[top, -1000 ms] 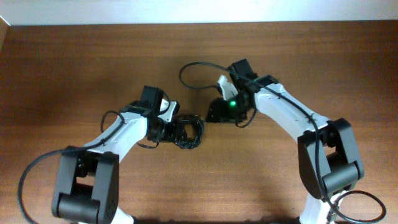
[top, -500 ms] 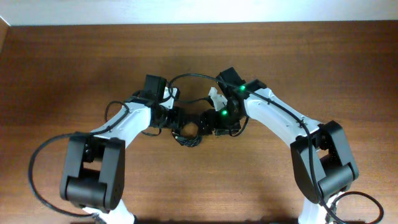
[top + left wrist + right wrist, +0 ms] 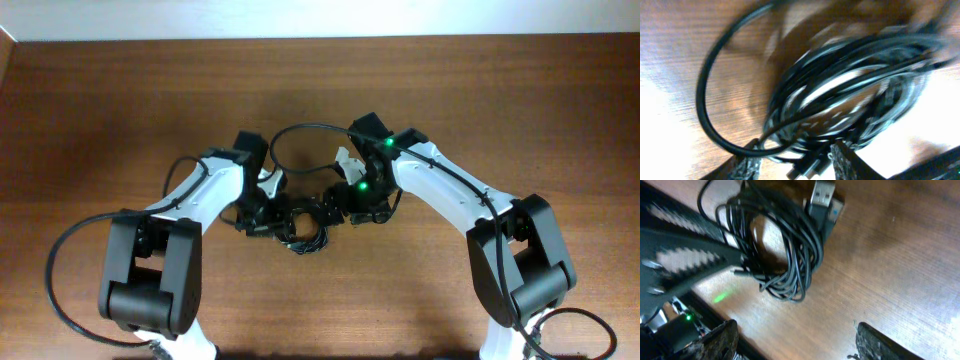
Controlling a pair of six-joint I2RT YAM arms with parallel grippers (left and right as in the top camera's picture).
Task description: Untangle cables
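The cables lie as a small knotted bundle of thin black wires on the wooden table, between my two grippers. My left gripper is at the bundle's left edge. In the left wrist view the cables fill the frame, and the left gripper has its jaws apart, with a few strands and small plug ends lying between them. My right gripper sits at the bundle's upper right. In the right wrist view the right gripper is wide open over bare wood, with the cables a little ahead and a USB plug beyond.
A thicker black arm cable arcs over the table behind the grippers, and it loops past the bundle's left side in the left wrist view. The left gripper's patterned finger shows beside the bundle in the right wrist view.
Both grippers have closed in on the bundle from either side. The left gripper's jaws have narrowed around some strands. The right gripper's jaws have spread wider.
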